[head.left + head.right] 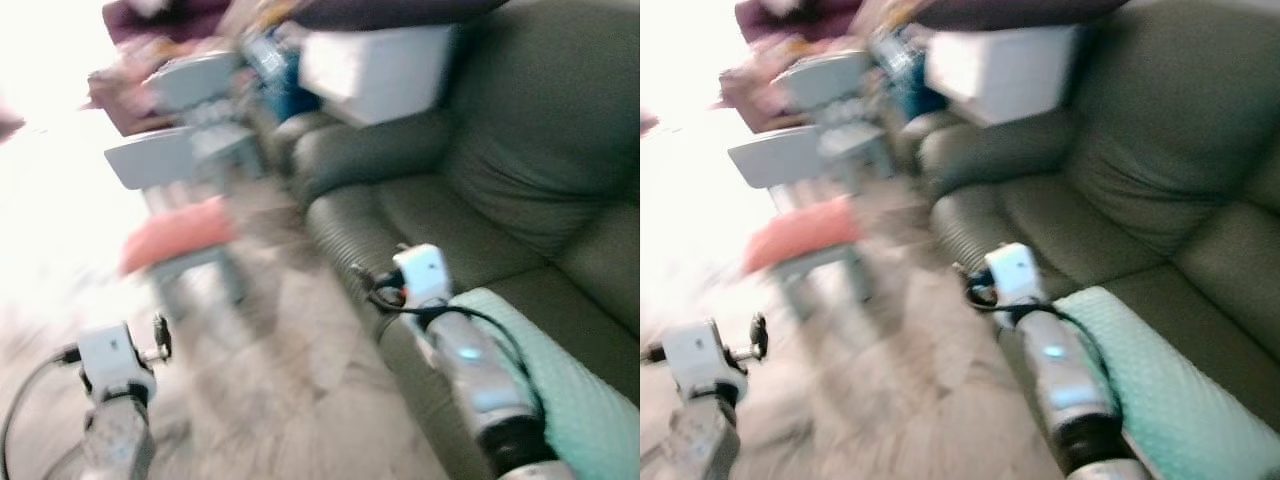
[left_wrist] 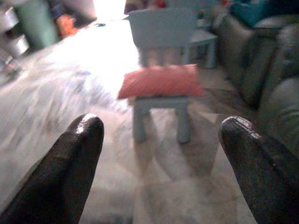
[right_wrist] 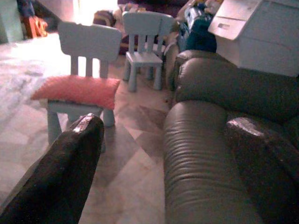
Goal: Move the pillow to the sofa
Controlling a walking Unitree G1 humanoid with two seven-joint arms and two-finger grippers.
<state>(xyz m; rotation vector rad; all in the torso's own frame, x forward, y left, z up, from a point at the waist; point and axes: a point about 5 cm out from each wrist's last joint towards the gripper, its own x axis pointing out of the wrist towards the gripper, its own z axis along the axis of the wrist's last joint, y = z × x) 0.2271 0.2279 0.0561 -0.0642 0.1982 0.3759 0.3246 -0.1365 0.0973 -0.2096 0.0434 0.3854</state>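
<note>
- Tiled floor (image 3: 135,154) runs in pale, worn squares from the robot's feet up to the olive sofa (image 1: 480,200), which serves as the landmark for everything below.
- Nearest the camera, a mint-green quilted cloth (image 1: 570,390) lies on the sofa's seat, beside the right arm.
- Right gripper (image 3: 163,154) hovers over the sofa's front seat edge, its two black fingers (image 3: 70,163) spread wide with nothing between them.
- Left gripper (image 2: 159,154) hangs out over the floor, well apart from the sofa, fingers likewise apart and empty, aimed towards the chair.
- Farther out from the sofa stands a small pale-blue chair (image 2: 161,51), moulded and hard-looking, with a slatted back.
- On its seat lies the pillow (image 2: 161,81), coral-pink, flat and rectangular, soft with a fine woven or dotted texture; neither gripper touches it.
- Beyond, near the sofa's rounded armrest, a second blue chair (image 3: 145,37) stands, with a white box (image 1: 380,65) resting above the armrest.
- Judged from this, the approach step is in hand, and the blurred head views suggest motion.
- Next the robot would need to close in on the chair and pinch the pillow's edge, or clamp it between both grippers, since it will sag.
</note>
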